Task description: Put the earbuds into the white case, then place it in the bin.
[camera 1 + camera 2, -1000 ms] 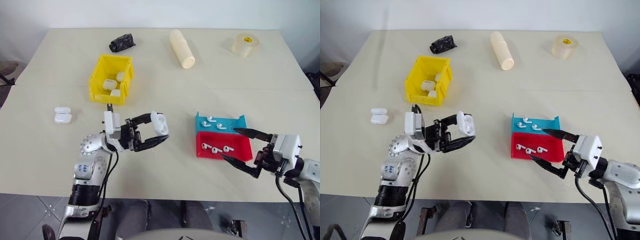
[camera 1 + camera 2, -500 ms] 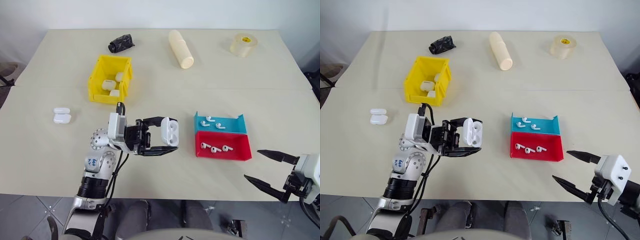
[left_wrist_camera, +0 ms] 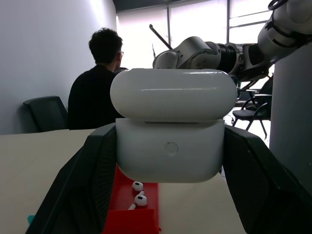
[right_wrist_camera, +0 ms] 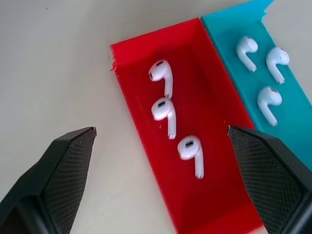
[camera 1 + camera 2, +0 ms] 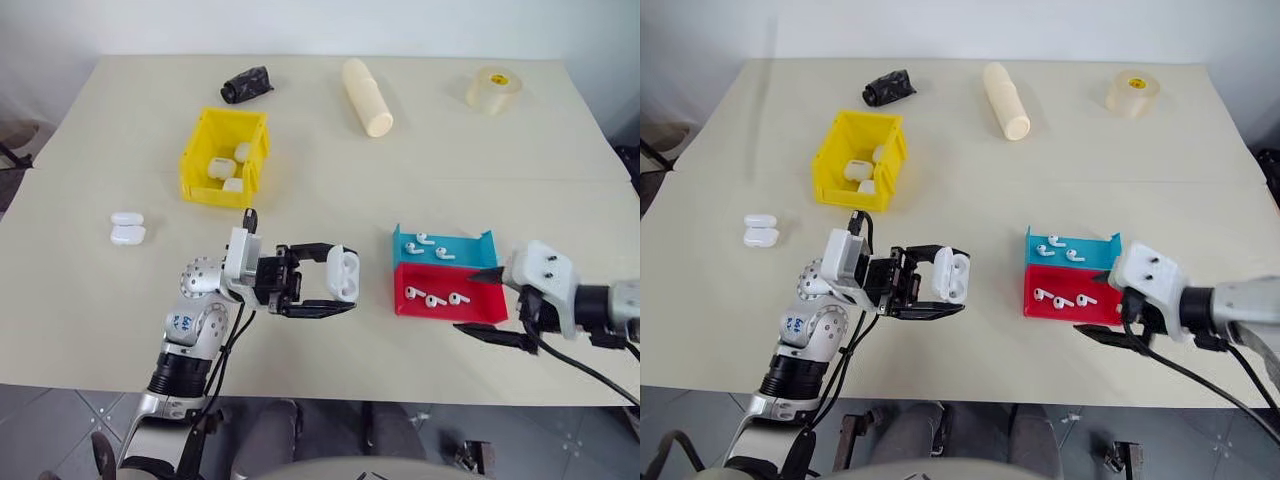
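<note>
Between left pincer point(image 5: 342, 293) fingers: white case point(image 5: 343, 273).

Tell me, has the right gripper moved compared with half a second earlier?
Yes. The right gripper has come in toward the red tray; its open fingers now straddle the tray's near right corner.
</note>
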